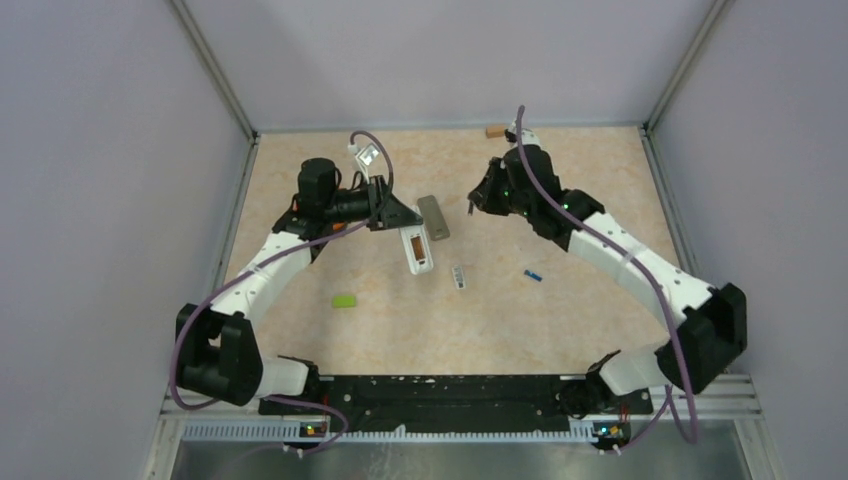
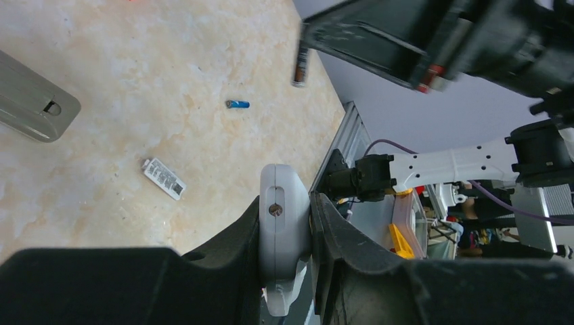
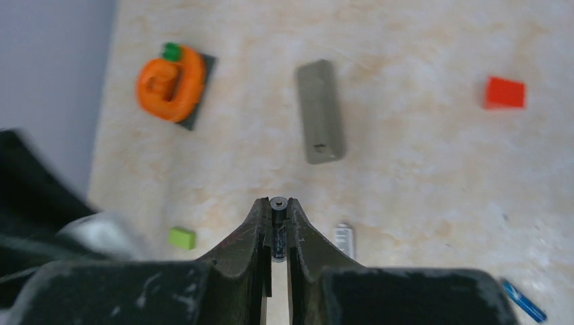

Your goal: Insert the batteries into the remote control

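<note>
Right gripper (image 3: 277,211) pinches one dark battery (image 3: 277,237). Left gripper (image 2: 285,203) clamps the single white remote (image 2: 283,240). Two more lie on the table (image 1: 600,180) near the right gripper: blue battery (image 1: 533,275), white-labelled battery (image 1: 459,277).

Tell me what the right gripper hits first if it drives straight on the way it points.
Probably the bare table just short of the grey cover, with the battery held in the right gripper touching first. Depth is unclear.

Battery (image 1: 533,275) lies right of remote (image 1: 418,250) — cover (image 1: 433,217) behind it.
</note>
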Available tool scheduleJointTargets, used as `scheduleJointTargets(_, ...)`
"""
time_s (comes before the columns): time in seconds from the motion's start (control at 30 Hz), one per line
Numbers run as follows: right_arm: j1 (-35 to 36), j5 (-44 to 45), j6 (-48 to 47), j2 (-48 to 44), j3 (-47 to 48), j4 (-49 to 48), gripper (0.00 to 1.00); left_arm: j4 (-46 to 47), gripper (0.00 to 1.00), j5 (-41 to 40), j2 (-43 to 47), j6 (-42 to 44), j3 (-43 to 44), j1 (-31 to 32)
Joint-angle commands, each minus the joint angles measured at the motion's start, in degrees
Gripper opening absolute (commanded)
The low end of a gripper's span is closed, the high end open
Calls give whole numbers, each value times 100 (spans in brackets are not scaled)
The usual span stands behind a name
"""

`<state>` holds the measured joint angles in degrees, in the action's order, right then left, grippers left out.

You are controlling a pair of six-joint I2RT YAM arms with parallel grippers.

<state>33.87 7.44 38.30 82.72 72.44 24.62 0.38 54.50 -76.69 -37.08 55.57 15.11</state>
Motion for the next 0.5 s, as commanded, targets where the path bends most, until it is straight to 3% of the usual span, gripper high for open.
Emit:
scheduleJointTargets(0.0,611,-509,-1182,-756,15,-1273,0,409,0,286,22,-133,15,26)
scheduleJointTargets(0.2,1434,-519,-1920,-1092,-179,-2060,0,338,0,485,-123,-798,328,18)
scheduleJointTargets(0.3,1664,-662,-2113,-1103,-244,-2300,0,-599,0,481,-300,-812,796,18)
scheduleJointTargets(0.47,1981,-616,-2396,-982,-252,-2347,0,-879,0,585,-477,-896,969,9)
